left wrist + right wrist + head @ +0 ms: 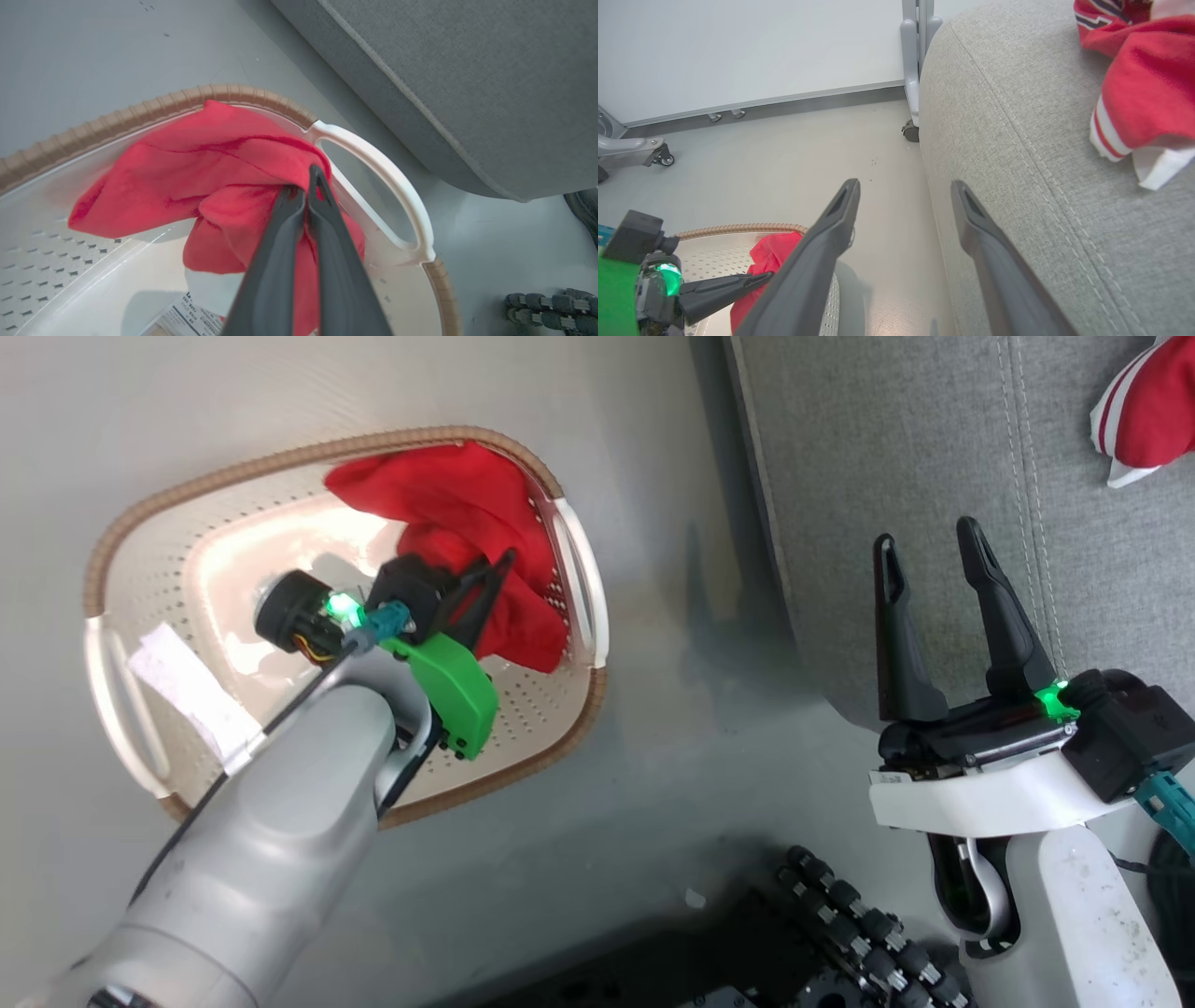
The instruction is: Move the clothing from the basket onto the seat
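Down inside the basket (pixel 280 462), we have our left hand (pixel 304 183) with its two dark fingers pressed together, and yes, they are clamped on a fold of the plain red garment (pixel 210 163), red cloth bunching up on both sides of the tips. We see that garment heaped against the basket's wall on the side nearest the seat (pixel 887 448), right beside the white handle (pixel 387 179), with one corner riding up to touch the brown rim. Below our fingers a loose flap hangs toward the basket's pale bottom, and a barcode sticker (pixel 191 317) peeks out just beside it.

Moving outward, the basket sits on the grey floor (pixel 653 784), near the seat's edge but apart from it.

Now over to our right hand (pixel 924 534): fingers spread wide apart and empty, poised by the seat's edge that faces the basket. From its own wrist view we catch one finger over the floor and the other over the grey upholstery.

Further out on the seat, past the stitched seam from that edge, we spot the jersey (pixel 1153 411), red with white stripe trim, lying crumpled on the cushion and well apart from both hands.
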`<state>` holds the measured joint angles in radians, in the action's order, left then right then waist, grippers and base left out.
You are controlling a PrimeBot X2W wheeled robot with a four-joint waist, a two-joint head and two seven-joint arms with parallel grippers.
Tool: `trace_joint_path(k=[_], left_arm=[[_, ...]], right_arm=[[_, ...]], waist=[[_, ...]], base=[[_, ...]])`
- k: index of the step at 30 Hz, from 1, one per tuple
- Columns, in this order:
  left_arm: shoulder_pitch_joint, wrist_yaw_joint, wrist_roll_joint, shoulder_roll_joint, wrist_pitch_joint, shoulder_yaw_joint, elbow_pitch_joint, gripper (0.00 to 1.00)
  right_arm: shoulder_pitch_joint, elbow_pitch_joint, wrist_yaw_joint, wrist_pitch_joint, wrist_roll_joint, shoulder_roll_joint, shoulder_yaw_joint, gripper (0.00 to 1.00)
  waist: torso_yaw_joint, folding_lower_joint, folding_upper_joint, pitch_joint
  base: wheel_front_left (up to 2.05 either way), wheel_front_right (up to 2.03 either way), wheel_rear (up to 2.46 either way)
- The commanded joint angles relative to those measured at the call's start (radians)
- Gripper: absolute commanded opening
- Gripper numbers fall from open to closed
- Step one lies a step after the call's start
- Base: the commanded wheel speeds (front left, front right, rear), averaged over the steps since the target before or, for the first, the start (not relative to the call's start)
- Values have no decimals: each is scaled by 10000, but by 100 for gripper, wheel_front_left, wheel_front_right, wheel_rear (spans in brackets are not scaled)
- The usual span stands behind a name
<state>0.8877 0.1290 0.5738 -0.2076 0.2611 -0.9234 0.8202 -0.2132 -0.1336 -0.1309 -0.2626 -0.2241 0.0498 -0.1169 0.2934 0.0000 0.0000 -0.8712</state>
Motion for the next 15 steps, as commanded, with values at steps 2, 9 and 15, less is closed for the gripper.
trace_joint_path(k=[2, 9, 15], left_arm=[[-520, 31, -261, -158, 50, 366, -747, 0], [-1828, 31, -1031, -234, 47, 1551, -2966, 0], [-2875, 31, -1656, -120, 44, 2473, -4679, 0]], right_arm=[[169, 93, 1, -30, 207, 19, 116, 100], [432, 242, 3, 71, 560, 22, 433, 100], [695, 202, 3, 339, 803, 29, 606, 100]], waist=[[-738, 0, 0, 964], [-1339, 0, 0, 2003], [-1753, 0, 0, 2898]], base=[[0, 0, 0], [0, 0, 0], [0, 0, 0]])
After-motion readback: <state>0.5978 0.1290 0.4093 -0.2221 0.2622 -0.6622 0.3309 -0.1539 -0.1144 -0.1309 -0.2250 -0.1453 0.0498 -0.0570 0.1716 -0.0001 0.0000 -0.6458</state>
